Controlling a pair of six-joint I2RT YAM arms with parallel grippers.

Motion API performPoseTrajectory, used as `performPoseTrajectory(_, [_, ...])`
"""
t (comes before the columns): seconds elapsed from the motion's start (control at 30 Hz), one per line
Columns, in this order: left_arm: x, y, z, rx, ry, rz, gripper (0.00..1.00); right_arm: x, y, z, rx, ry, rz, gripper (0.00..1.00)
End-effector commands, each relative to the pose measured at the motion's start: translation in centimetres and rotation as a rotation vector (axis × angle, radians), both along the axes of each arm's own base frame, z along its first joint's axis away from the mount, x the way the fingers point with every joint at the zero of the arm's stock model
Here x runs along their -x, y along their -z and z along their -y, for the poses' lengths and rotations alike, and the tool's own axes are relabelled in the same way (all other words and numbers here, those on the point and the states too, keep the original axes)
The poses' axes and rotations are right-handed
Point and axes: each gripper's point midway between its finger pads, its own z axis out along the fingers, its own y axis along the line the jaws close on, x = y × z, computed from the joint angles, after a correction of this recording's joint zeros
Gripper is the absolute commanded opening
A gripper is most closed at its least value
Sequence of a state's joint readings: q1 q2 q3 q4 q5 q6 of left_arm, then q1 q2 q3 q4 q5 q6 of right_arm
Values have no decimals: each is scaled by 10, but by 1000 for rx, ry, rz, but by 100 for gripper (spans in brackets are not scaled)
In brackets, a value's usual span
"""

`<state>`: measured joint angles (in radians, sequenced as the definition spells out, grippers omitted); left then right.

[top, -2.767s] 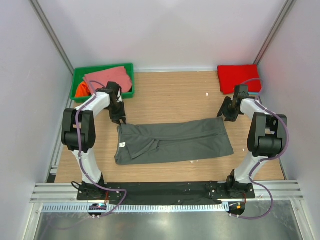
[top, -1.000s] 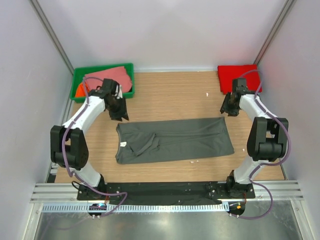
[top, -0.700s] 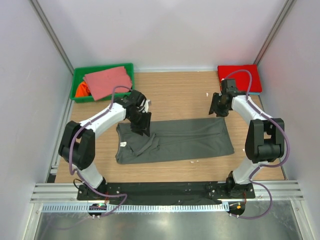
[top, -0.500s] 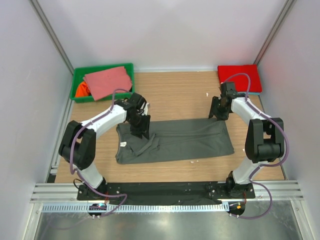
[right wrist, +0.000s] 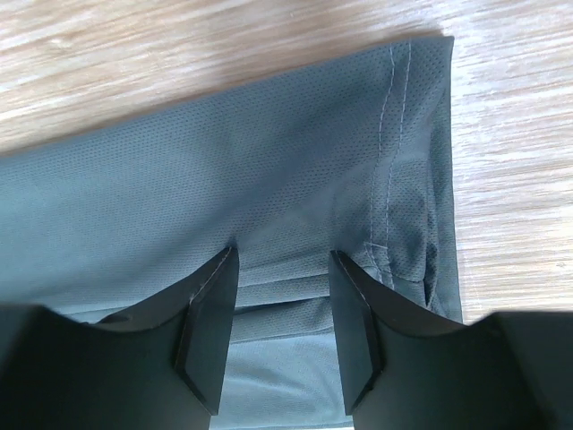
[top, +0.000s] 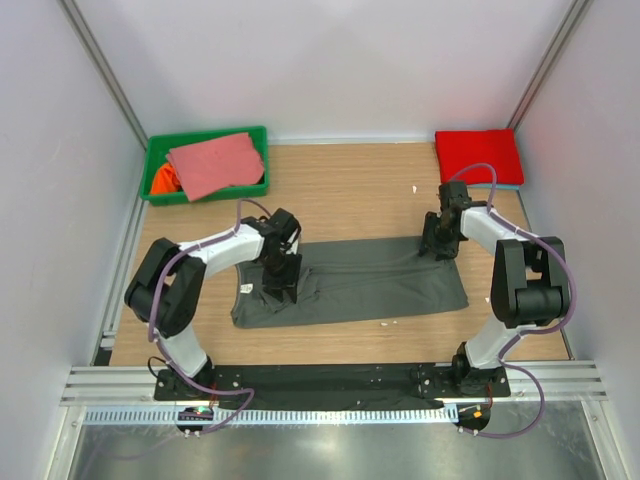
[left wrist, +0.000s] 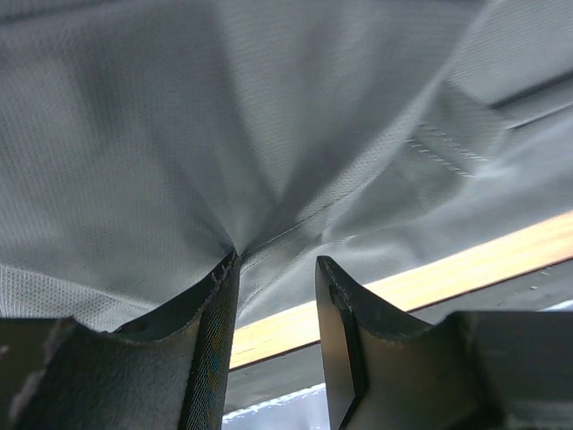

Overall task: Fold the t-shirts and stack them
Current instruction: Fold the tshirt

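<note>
A dark grey t-shirt (top: 370, 280) lies folded into a long band across the middle of the table, its white neck label (top: 246, 289) at the left end. My left gripper (top: 282, 285) is down on its left part, by a bunched sleeve fold. In the left wrist view the jaws (left wrist: 276, 264) are open with the tips pressed into grey cloth (left wrist: 224, 134). My right gripper (top: 437, 246) is on the shirt's far right corner. In the right wrist view it (right wrist: 282, 255) is open, tips on the cloth (right wrist: 224, 179) near the stitched hem (right wrist: 387, 152).
A folded red t-shirt (top: 478, 155) lies at the back right corner. A green bin (top: 205, 192) at the back left holds a salmon-pink shirt (top: 215, 163) and an orange one (top: 163, 180). Bare wood table (top: 350, 195) lies behind the grey shirt.
Both arms shifted on the grey shirt. The left moved from the shirt's far left corner to its left part; the right moved a little at the far right corner.
</note>
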<state>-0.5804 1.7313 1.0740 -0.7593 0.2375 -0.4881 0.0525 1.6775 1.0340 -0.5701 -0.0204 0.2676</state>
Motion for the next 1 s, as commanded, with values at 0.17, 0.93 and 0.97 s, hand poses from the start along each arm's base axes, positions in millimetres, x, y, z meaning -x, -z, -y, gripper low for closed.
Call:
performPoseTrajectory(0.17, [-15, -28, -21, -108, -80, 181, 43, -8, -28, 9, 53, 8, 94, 51])
performPoseTrajectory(0.93, [-3, -28, -22, -79, -192, 176, 52, -10, -69, -72, 34, -230, 215, 54])
performPoseTrajectory(0.97, [1, -22, -24, -88, -191, 161, 51, -10, -68, -73, 33, -234, 213, 55])
